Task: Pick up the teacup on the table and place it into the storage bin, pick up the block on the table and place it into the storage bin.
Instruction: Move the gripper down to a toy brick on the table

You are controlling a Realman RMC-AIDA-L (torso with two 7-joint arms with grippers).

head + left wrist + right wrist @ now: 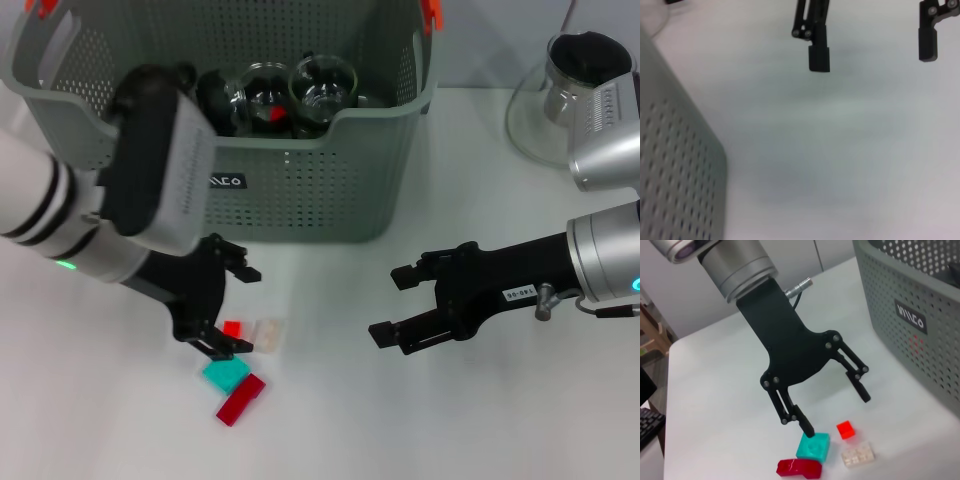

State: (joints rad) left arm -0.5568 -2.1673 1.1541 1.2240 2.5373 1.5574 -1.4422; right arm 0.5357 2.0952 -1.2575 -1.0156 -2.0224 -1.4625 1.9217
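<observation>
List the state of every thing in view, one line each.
storage bin: upright on the table, holding glass teacups.
teacups: inside the bin.
small red block: loose on the table.
teal block: loose on the table.
dark red block: loose on the table.
clear block: loose on the table.
left gripper: open, over the blocks.
right gripper: open, empty.

One black label with white lettering [226,181] is fixed to the outer wall of the bin [330,190]; the letters cannot be read with certainty. A small white tag [519,294] with dark characters sits on the right arm, illegible.
</observation>
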